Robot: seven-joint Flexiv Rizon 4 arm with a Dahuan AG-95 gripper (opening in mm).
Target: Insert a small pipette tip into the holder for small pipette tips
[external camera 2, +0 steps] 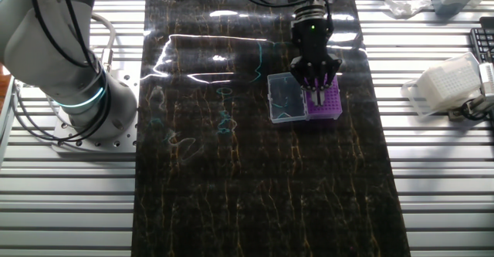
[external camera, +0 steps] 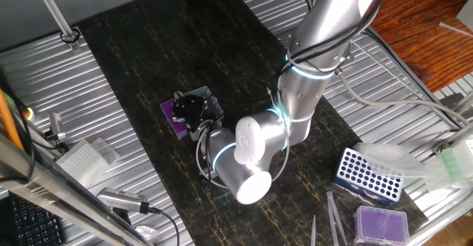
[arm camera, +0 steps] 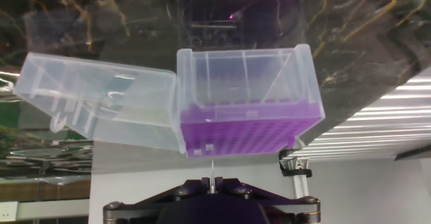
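Note:
The holder for small pipette tips (arm camera: 246, 133) is a deep-purple box with a gridded top; its clear lid flap (arm camera: 101, 106) lies open to the left. In the hand view my gripper (arm camera: 212, 182) is shut on the small pipette tip (arm camera: 212, 169), a thin clear sliver pointing at the holder's near edge. Seen from the other fixed view, the gripper (external camera 2: 318, 87) hangs directly over the holder (external camera 2: 330, 105), its lid flap (external camera 2: 283, 99) beside it. In one fixed view the gripper (external camera: 189, 110) covers most of the holder (external camera: 176, 122).
A blue rack with large white holes (external camera: 367, 174), a paler purple box (external camera: 381, 223) and long grey pointed sticks (external camera: 334, 218) lie at the right of the mat. A white tip box (external camera: 80, 157) sits on the ribbed metal at left. The arm's base (external camera 2: 81, 95) stands off the mat.

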